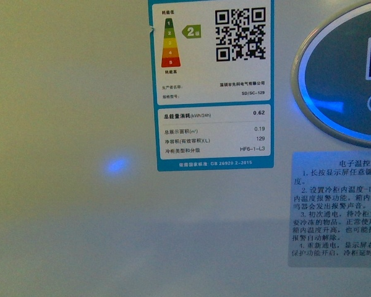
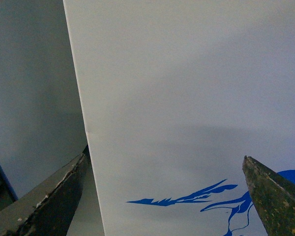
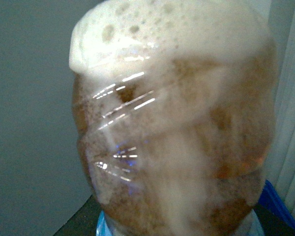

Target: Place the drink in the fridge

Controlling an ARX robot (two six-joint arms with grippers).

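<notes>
The fridge's white front wall (image 1: 68, 154) fills the front view from very close, with its energy label (image 1: 211, 83) and an oval blue-lit control panel (image 1: 346, 74). Neither arm shows there. In the left wrist view the fridge's white wall (image 2: 187, 88) with part of the blue penguin picture (image 2: 187, 199) lies just ahead of my open, empty left gripper (image 2: 169, 196). In the right wrist view the drink bottle (image 3: 177, 123), clear plastic with foamy brown liquid, fills the frame. My right gripper is shut on it; its fingers are hidden.
A white instruction sticker (image 1: 337, 207) sits low on the fridge's front at the right. A grey wall (image 2: 29, 98) lies beside the fridge's corner edge (image 2: 83, 123). A blue edge (image 3: 280, 201) shows behind the bottle.
</notes>
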